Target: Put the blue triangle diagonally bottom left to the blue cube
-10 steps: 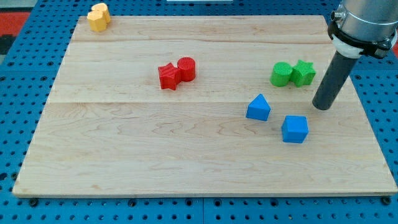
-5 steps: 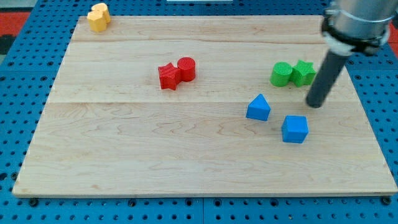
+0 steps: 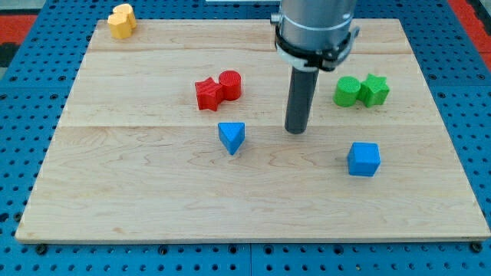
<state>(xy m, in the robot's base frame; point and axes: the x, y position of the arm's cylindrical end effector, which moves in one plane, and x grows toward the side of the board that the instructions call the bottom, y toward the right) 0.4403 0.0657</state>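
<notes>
The blue triangle [image 3: 232, 136] lies on the wooden board [image 3: 153, 199] near the middle, below the red blocks. The blue cube [image 3: 364, 159] sits toward the view's right, slightly lower than the triangle. My tip [image 3: 296, 131] rests on the board between them, to the right of the triangle with a clear gap and up-left of the cube. It touches neither block.
A red star [image 3: 207, 93] and a red cylinder [image 3: 230, 84] sit together above the triangle. A green cylinder [image 3: 347, 91] and a green star [image 3: 374, 89] sit at the right. Yellow blocks [image 3: 121, 20] lie at the top left corner.
My tip swept from the right of the cube leftward to the board's middle. The blue triangle slid left, well away from the cube. The cube stayed put.
</notes>
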